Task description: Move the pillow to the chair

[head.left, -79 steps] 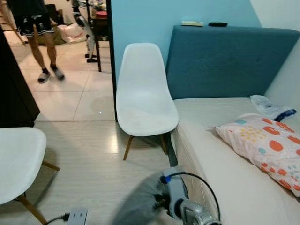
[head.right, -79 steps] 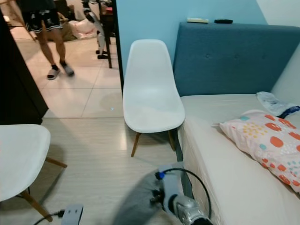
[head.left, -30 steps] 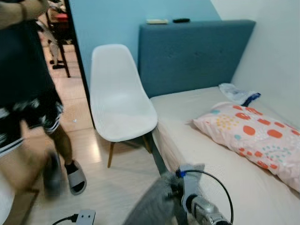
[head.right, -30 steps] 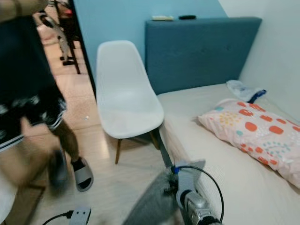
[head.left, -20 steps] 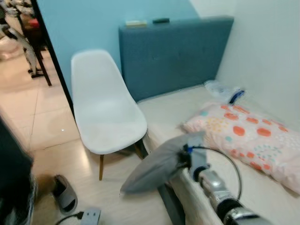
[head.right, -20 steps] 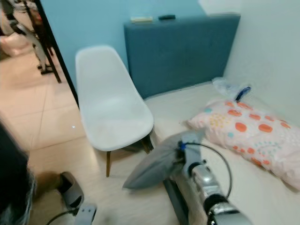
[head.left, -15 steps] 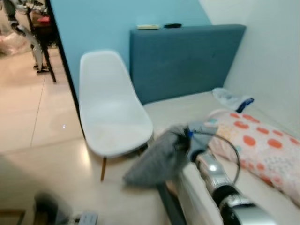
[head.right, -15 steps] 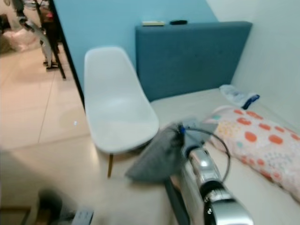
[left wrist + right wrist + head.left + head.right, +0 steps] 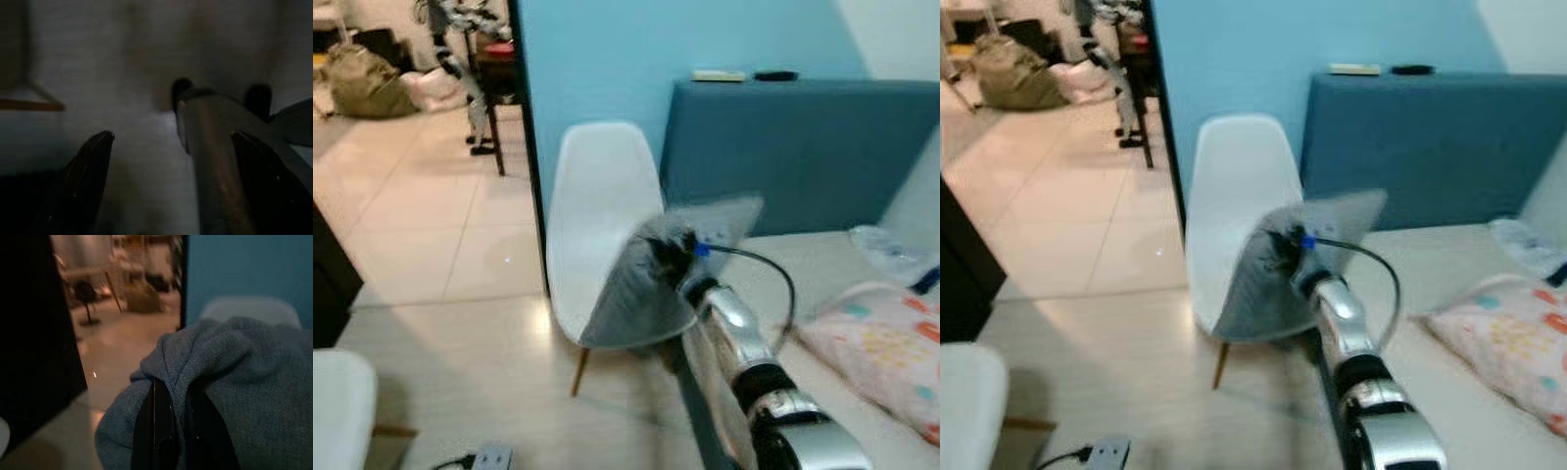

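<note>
The grey pillow [image 9: 1278,269] hangs in the air over the seat of the white chair [image 9: 1234,191], held up by the right gripper [image 9: 168,428]. Its two black fingers [image 9: 154,431] pinch a fold of the grey fabric. The left gripper [image 9: 168,171] has its fingers spread, in a dark view. A patterned pillow [image 9: 886,348] lies on the bed [image 9: 783,255], beside the blue headboard [image 9: 1430,147].

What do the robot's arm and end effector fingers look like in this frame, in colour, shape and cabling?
The right arm is a silver metallic tube in segments, with black bands at the joints. A thin black cable loops out from its side to a small blue connector near the wrist. The right end effector's fingers are long, narrow and black. The left end effector's fingers are dark and tapered.
</note>
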`<state>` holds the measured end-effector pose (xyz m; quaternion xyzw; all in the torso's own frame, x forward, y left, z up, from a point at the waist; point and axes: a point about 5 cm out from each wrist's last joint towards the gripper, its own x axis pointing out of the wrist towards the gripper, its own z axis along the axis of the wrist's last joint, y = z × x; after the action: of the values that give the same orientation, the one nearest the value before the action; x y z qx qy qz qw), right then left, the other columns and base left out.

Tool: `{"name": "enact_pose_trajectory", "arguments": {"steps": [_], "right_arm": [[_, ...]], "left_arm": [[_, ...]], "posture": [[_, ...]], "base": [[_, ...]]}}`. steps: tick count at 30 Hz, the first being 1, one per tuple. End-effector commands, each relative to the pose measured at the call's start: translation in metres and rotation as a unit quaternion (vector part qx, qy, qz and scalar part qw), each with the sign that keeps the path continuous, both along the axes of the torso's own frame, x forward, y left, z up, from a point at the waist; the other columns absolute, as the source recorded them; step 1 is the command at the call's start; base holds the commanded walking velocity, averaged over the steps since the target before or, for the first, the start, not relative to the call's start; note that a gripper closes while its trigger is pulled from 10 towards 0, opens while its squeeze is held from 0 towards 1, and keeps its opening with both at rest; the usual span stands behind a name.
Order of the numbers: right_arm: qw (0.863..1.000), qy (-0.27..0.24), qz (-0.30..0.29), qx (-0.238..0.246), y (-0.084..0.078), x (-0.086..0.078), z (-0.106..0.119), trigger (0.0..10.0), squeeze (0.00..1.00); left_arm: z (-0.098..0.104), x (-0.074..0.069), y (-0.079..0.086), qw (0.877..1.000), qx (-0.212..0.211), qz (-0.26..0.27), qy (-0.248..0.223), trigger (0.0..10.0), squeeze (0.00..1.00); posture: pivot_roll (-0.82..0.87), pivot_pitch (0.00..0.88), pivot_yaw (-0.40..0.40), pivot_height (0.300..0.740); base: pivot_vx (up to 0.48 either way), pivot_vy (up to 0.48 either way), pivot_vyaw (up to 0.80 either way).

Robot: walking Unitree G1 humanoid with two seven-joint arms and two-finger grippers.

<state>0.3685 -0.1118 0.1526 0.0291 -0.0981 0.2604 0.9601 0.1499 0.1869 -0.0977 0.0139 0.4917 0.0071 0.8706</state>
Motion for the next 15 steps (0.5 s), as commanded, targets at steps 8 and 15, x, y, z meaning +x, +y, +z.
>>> {"name": "enact_pose_trajectory", "arguments": {"steps": [8,15], "right_arm": [[0.998,-0.040,0.031,0.022,0.004,0.001,0.021,10.0,0.00],[0.999,0.026,-0.014,-0.031,0.005,0.008,0.003,10.0,0.00]], "left_arm": [[-0.002,-0.003,-0.008,1.000,-0.009,-0.012,0.010,10.0,0.00],[-0.002,-0.003,-0.010,1.000,-0.011,-0.011,0.010,10.0,0.00]], "posture": [[0.01,0.000,-0.058,0.740],[0.02,0.000,-0.061,0.740]], "base": [[0.355,0.000,0.00],[0.357,0.000,0.00]]}}
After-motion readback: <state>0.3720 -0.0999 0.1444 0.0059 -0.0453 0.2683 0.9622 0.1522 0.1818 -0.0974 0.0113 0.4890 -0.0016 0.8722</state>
